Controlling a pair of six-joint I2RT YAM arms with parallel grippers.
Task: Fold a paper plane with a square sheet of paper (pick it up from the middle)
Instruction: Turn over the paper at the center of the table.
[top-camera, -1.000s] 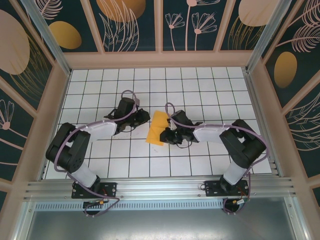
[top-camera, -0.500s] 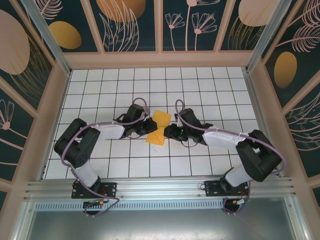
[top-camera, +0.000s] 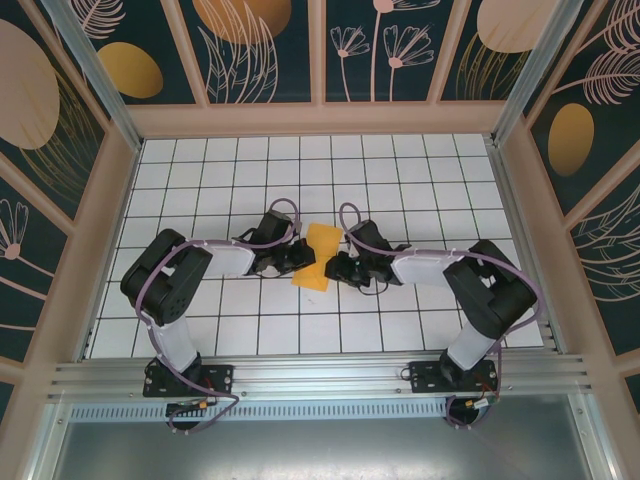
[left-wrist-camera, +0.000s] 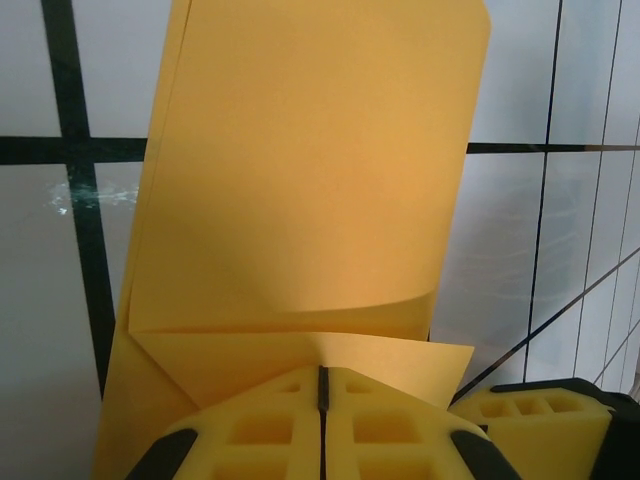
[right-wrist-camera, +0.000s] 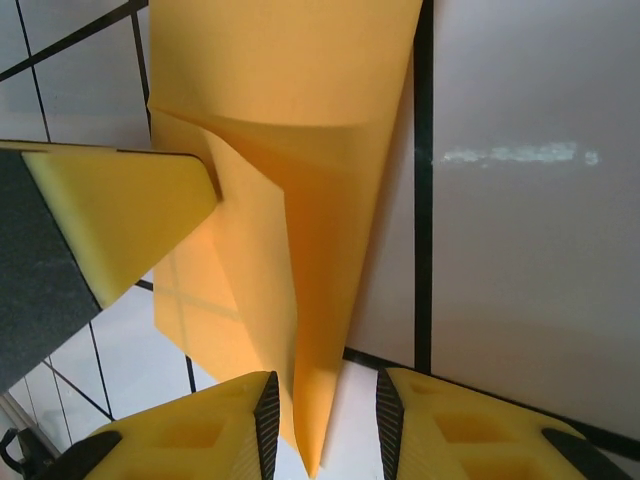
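Orange paper (top-camera: 320, 245) over grid table (top-camera: 400, 180); left pincer (top-camera: 302, 257) clamping, right pincer (top-camera: 335, 268) straddling tip.

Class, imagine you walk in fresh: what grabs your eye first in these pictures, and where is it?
The partly folded orange-yellow paper glows at the middle of the white grid table. The left gripper and right gripper flank it, the left shut at its edge, the right open around a folded tip. Dark floral wall panels ring the scene.
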